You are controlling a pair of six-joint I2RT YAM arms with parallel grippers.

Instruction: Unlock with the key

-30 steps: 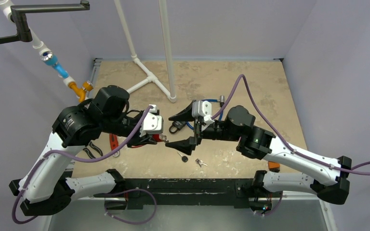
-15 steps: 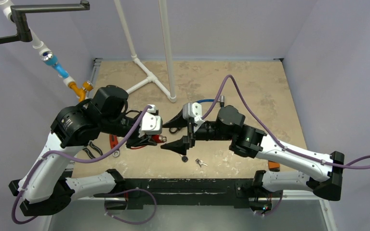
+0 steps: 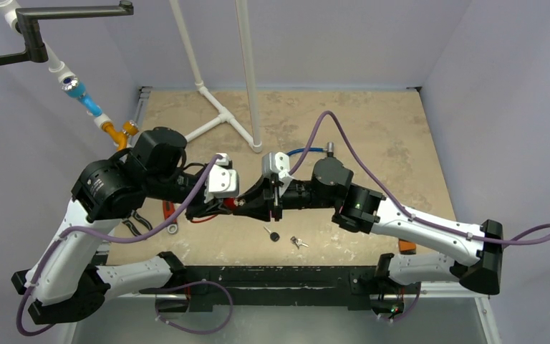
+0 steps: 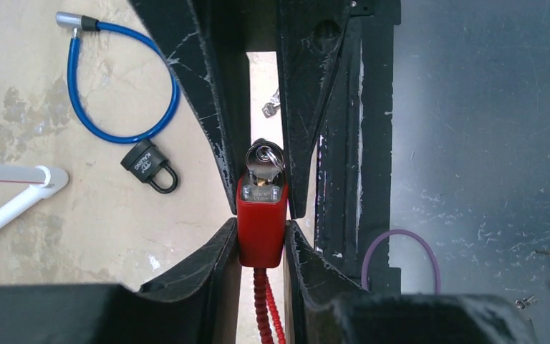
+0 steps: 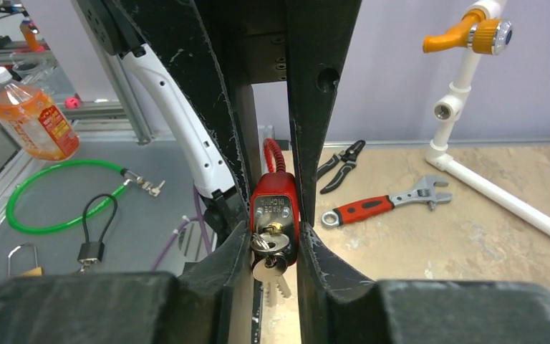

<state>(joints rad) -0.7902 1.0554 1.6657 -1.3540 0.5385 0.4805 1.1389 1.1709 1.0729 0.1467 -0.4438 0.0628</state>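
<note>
A red padlock (image 4: 261, 226) on a red ribbed cable (image 4: 261, 301) hangs above the table, and my left gripper (image 4: 261, 223) is shut on its body. A silver key (image 5: 271, 246) on a ring sits in the keyhole at the lock's free end, also visible as the key (image 4: 263, 159) in the left wrist view. My right gripper (image 5: 273, 233) faces the left one and has its jaws closed in on the key head and the lock's end (image 5: 276, 204). In the top view the left gripper (image 3: 218, 208) and right gripper (image 3: 247, 206) meet near the table's front middle.
A blue cable lock (image 4: 114, 107) and a black padlock (image 4: 147, 163) lie on the table beyond the grippers. Two loose keys (image 3: 272, 233) (image 3: 298, 242) lie near the front edge. A red-handled wrench (image 5: 383, 208), pliers (image 5: 340, 165) and a white pipe frame (image 3: 222, 115) are to the left.
My right gripper moved left to the padlock and its wide-open jaws closed around the key. The left gripper kept still with the lock.
</note>
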